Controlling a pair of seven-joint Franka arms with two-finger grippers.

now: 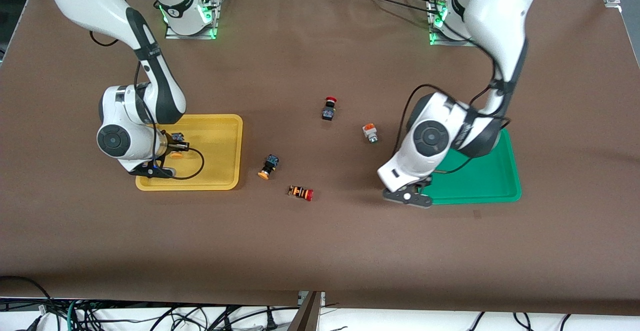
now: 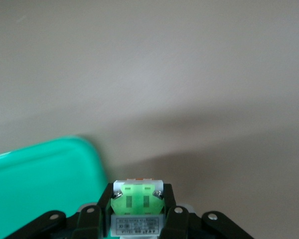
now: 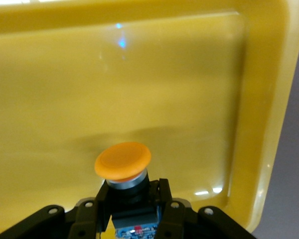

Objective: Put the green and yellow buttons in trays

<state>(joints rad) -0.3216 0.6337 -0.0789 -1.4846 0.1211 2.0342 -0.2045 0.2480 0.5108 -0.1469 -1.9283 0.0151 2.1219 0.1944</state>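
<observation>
I have the right gripper [image 3: 132,201] pinching a yellow button [image 3: 123,161] low over the yellow tray [image 1: 220,121] at the lower left of the front frame, cap forward, so it drops where it belongs. The left gripper [image 2: 138,209], at the lower right, pinches the green button [image 2: 137,199] by the green tray [image 1: 505,191] corner, over the bench [image 1: 320,246], not yet over the tray. Its label is too small to read; a second yellow button [image 1: 268,166] and an orange-capped one [image 1: 370,132] wait mid-frame.

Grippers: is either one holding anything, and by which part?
Left gripper clamps the green button by its body, beside the green tray. Right gripper grips a yellow-capped button by its black body, over the yellow tray.
</observation>
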